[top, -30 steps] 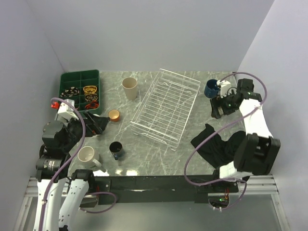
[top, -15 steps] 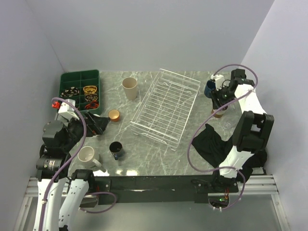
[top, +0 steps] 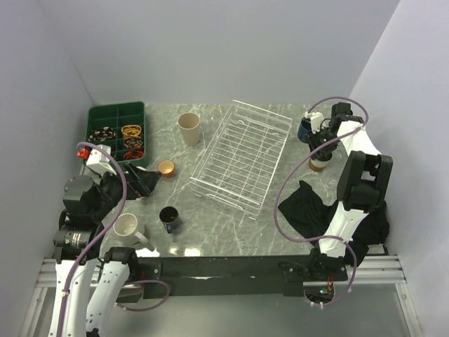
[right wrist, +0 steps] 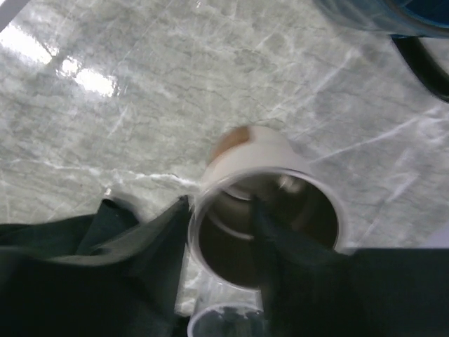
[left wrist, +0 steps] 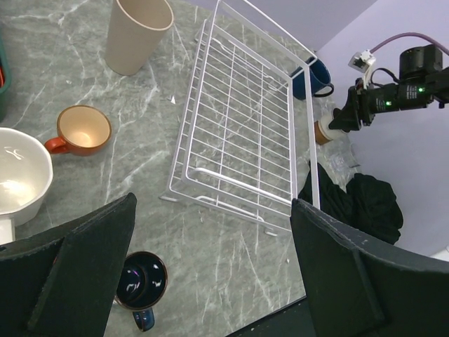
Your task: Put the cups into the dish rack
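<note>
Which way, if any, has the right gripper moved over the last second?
Yes. The right gripper has pulled back toward the rear wall, alongside the dark blue mug.

Shiny stone, wire, cloth
The counter (top: 231, 232) looks like smooth, shiny grey stone. The dish rack (top: 263, 110) is thin white wire. The brown-cream cup (right wrist: 266, 225) is glossy inside, the beige tumbler (top: 189, 129) dull. Near the right edge lies soft, matt black cloth (top: 309, 210).

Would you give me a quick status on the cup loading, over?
Left gripper open, empty. Right gripper closing, jaws straddling brown-cream cup wall. Dish rack holds no cups. Black cloth beside that cup.
</note>
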### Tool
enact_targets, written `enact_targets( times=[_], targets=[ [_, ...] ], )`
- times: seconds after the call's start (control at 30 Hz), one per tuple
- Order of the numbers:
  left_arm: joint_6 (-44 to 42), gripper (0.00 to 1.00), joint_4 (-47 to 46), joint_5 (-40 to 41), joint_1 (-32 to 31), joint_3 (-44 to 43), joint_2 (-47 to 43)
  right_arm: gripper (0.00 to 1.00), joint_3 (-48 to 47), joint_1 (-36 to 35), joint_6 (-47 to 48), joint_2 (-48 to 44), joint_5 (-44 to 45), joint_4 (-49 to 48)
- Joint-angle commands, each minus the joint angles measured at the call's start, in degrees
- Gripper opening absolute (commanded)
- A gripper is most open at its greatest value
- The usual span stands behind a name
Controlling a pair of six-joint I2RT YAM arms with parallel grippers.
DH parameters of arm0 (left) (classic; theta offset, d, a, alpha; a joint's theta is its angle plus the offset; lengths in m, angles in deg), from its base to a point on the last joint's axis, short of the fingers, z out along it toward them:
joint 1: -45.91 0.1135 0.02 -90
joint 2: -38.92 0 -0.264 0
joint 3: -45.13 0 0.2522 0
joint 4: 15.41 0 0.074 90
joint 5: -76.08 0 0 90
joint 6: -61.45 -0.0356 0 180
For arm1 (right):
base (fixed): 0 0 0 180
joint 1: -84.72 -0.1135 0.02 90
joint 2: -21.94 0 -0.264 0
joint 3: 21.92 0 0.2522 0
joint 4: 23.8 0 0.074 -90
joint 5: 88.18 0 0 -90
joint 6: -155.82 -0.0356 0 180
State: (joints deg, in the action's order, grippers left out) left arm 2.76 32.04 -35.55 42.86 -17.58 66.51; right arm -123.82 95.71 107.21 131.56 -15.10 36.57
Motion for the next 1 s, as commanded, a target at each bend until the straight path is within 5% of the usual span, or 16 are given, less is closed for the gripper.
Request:
enact_targets(
  times=[0.0, 0.23, 0.43, 0.67, 0.8, 0.97],
  targets=[
    [1.2, 0.96, -2.3, -1.7, -0.1, 0.3, -0.1, 0.38, -1.1, -0.6, -0.8, 1.2, 0.0, -1.3],
    [3.0, 0.96, -2.8, -3.2, 0.0, -0.5, 0.4, 0.00, 0.3, -0.6, -2.4, -1.9, -0.9, -0.9],
    [8.5, 0.96, -7.4, -9.6, 0.0, 1.2, -0.2, 0.00, 4.8, -0.5, -6.2, -14.7, -4.7, 0.2],
    [27.3, 0.96, -29.2, -21.9, -0.2, 7.6, 0.2, 0.00, 10.3, -0.6, -12.3, -37.0, -15.1, 0.0],
    [36.8, 0.96, -41.6, -21.8, -0.7, 10.1, 1.0, 0.00, 9.6, -0.6, -17.6, -48.2, -25.7, -0.6],
    [45.6, 0.96, -48.3, -14.8, -5.1, 9.1, 4.8, 0.00, 12.5, -3.1, -34.2, -53.9, -47.6, -13.2]
  ],
)
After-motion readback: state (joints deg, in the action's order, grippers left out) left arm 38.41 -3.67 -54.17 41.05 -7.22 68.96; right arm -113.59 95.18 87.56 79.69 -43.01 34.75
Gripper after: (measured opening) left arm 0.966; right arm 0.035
